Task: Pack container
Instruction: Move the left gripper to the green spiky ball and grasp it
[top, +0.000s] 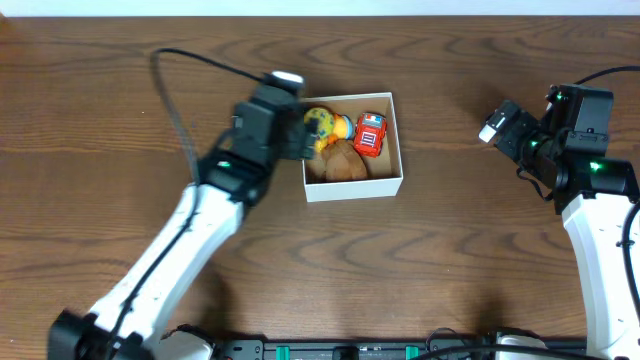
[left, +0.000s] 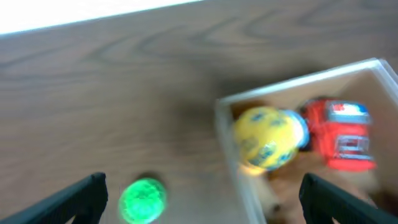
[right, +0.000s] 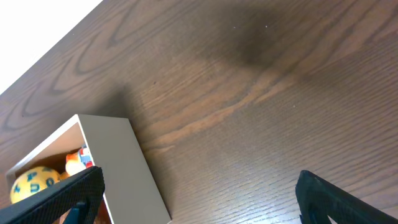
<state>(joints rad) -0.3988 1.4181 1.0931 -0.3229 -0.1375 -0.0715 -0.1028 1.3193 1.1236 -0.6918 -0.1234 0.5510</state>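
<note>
- The wooden table (top: 90, 90) takes up pretty much the whole overhead view, dark brown with heavy grain.
- The left arm (top: 185, 245) runs up from the bottom left corner toward the middle. Its gripper, the left gripper (top: 292, 135), sits right at the left wall of the box.
- In the left wrist view the jaws are spread really wide and aren't holding anything. That shot is pretty blurry though.
- The right arm (top: 600, 230) is way over on the right side. The right gripper (top: 497, 125) is well apart from the box with bare table in between.
- Its wrist cam shows the jaws wide apart too, with just wood grain between them and nothing held.
- The container (top: 355, 187) is the white square box just right of the table's middle, sitting upright with three toys inside.
- A brown lumpy toy (top: 345, 162) is in the near half of the box. Can't really tell what it is.
- The yellow ball (top: 320, 122) with blue markings is in the far left corner, right against the brown one.
- A red toy car (top: 370, 135) is on the far right side, just beside the ball.
- A little green ball (left: 143, 200) is on the table outside the box, between the left fingers and closer to one of them. It only shows in the wrist view.
</note>
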